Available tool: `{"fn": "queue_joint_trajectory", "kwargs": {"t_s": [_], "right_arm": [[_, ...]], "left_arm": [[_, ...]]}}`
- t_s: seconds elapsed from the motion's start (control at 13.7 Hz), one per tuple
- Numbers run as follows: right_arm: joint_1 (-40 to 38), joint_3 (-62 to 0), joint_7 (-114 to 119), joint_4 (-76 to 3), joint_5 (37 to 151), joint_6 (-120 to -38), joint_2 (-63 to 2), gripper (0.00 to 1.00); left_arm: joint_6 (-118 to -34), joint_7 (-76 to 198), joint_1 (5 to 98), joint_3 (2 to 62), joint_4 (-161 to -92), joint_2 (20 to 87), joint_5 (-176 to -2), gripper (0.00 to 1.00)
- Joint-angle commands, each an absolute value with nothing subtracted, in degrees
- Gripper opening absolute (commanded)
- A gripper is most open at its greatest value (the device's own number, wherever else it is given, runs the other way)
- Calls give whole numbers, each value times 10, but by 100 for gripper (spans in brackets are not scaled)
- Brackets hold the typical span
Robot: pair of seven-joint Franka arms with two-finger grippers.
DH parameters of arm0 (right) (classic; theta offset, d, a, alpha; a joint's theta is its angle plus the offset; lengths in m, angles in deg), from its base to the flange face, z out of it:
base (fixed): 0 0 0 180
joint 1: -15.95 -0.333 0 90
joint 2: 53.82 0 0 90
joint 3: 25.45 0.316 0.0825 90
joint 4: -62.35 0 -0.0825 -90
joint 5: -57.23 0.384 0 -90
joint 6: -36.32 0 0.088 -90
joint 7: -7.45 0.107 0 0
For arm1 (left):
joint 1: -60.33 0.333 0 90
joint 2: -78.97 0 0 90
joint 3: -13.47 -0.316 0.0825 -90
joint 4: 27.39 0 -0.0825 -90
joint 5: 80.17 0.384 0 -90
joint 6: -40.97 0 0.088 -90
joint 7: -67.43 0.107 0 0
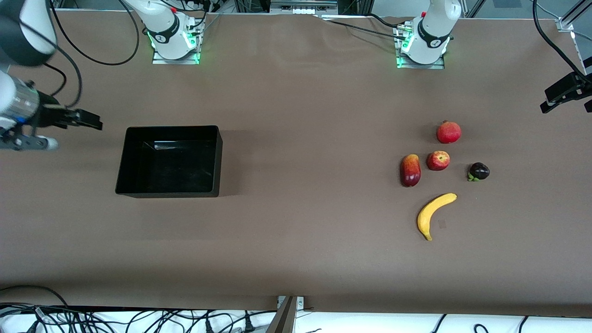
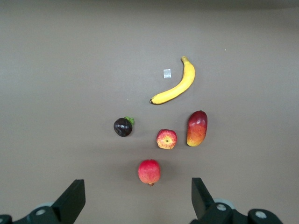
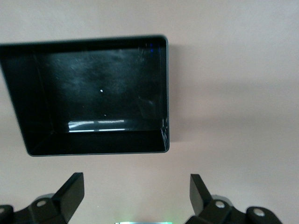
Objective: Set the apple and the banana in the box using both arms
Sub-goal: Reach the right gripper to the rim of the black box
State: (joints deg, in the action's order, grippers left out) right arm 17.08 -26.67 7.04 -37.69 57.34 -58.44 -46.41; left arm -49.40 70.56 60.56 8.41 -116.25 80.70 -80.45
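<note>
A brown cloth-covered table is spreading across the whole scene, with both arm bases standing along its edge farthest from the front camera.

The left gripper is hanging up in the air with its fingers spread wide and nothing between them, over the bare cloth just beside the fruit cluster at the left arm's end of the table. The right gripper is likewise standing released and empty, hovering beside the box at the right arm's end of the table.

Working outward from the left gripper, the apple is sitting in the middle of the cluster, just beside the elongated red-and-orange fruit and near the crowned red ball. The banana is lying nearer to the front camera than the apple, apart from every other fruit. The dark purple fruit is resting toward the table's end, and a small pale tag is lying just beside the banana.

The apple is looking small, firm and smooth, probably light; pinching it across its widest part should be keeping it from squirting out. The banana is looking stiff and curved, so gripping across its thick middle seems safest.

Counting: 5 fruits in all, made up of 1 apple, 1 banana and 3 others; 1 box, empty; 2 grippers.
</note>
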Motion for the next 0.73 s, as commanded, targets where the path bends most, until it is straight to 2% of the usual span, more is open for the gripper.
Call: {"fn": "queue_joint_trajectory", "kwargs": {"t_s": [0.0, 0.44, 0.66], "right_arm": [[179, -258, 79, -412, 569, -652, -424, 100], [182, -270, 74, -620, 565, -971, -415, 100], [182, -277, 68, -632, 558, -998, -405, 99]], "left_arm": [[-487, 709, 610, 86, -1143, 798, -802, 100], [-487, 709, 610, 86, -1143, 798, -802, 100], [-487, 709, 610, 86, -1143, 798, -802, 100]]}}
